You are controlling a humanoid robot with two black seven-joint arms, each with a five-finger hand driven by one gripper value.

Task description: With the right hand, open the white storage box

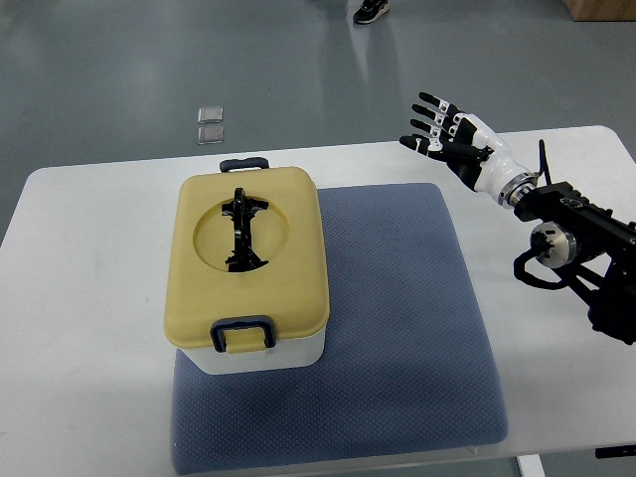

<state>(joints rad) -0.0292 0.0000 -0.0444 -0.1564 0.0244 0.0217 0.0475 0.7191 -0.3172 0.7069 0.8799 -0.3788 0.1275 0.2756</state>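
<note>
white storage box (253,353) sits well left of right hand (447,137).

white storage box (248,266) | yellow lid shut, both latches down | upright on mat's left part

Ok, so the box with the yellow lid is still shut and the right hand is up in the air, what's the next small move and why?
Probably bring the right hand left and down toward the white storage box. The hand hangs open over the table's far edge, well clear of the box, and the pale yellow lid sits flat with its dark blue front latch apparently closed, so nothing can open until the fingers reach it.
</note>
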